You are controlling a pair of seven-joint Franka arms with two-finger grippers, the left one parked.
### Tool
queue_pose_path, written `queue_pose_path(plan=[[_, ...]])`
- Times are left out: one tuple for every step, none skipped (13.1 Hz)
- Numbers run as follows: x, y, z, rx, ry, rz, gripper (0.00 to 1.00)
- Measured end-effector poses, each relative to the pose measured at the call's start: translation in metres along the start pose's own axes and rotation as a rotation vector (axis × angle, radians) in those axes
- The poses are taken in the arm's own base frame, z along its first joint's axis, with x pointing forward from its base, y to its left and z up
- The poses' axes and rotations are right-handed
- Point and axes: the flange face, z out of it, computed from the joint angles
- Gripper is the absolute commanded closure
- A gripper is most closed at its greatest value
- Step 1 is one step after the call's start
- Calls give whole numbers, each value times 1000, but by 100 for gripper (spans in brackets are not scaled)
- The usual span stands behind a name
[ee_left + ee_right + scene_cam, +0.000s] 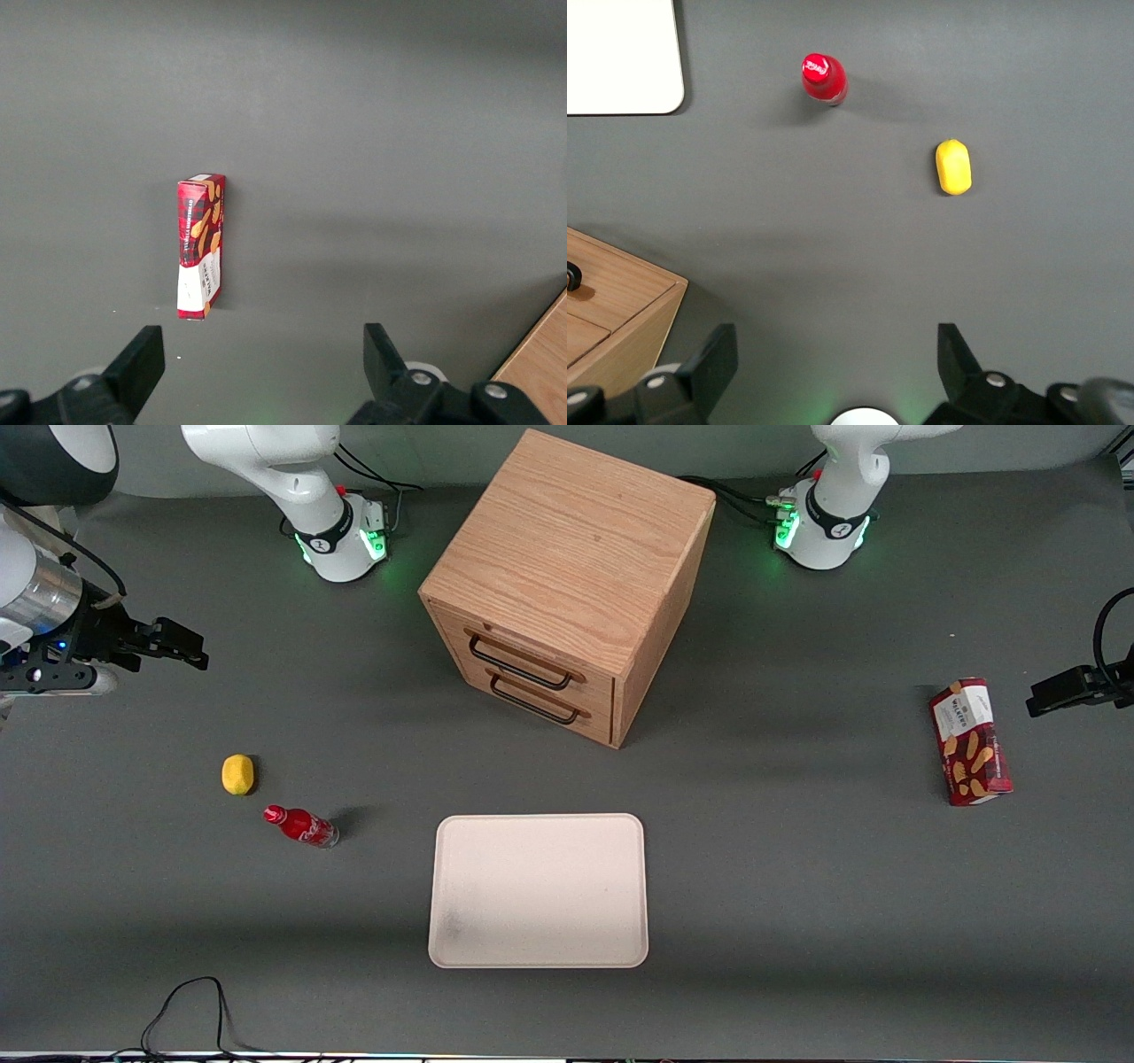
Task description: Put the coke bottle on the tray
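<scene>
arm shell (266,460): showing glossy white casing
base (341,540): glowing green, trailing black cables
wrist: showing a silver band
gripper (182,648): showing black fingers, spread apart

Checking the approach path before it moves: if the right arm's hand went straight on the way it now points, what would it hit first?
Probably bare table. The open hand hangs above the dark grey table; the yellow oval lemon and small red coke bottle lie ahead but off its line, though depth is uncertain.

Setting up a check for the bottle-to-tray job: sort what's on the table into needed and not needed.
Needed: coke bottle, upright on the table; tray; gripper, open, up above the table.
Not needed: lemon, drawer cabinet, snack box.
</scene>
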Motion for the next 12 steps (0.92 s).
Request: queue_pose_path(plan=[[0, 0, 0, 0, 0, 1, 0], [0, 1, 0, 0, -1, 1, 0], [0, 1, 0, 0, -1, 1, 0], [0, 1, 0, 0, -1, 1, 0], [0, 1, 0, 0, -2, 1, 0], [0, 1, 0, 0, -4, 1, 0], [0, 1, 0, 0, -4, 1, 0], [-1, 1, 0, 1, -6, 2, 0], [-1, 1, 0, 1, -8, 2, 0], [-1, 1, 0, 1, -7, 2, 0], [-1, 1, -1, 1, -6, 2, 0], [-1, 1, -2, 1, -3, 2, 0]])
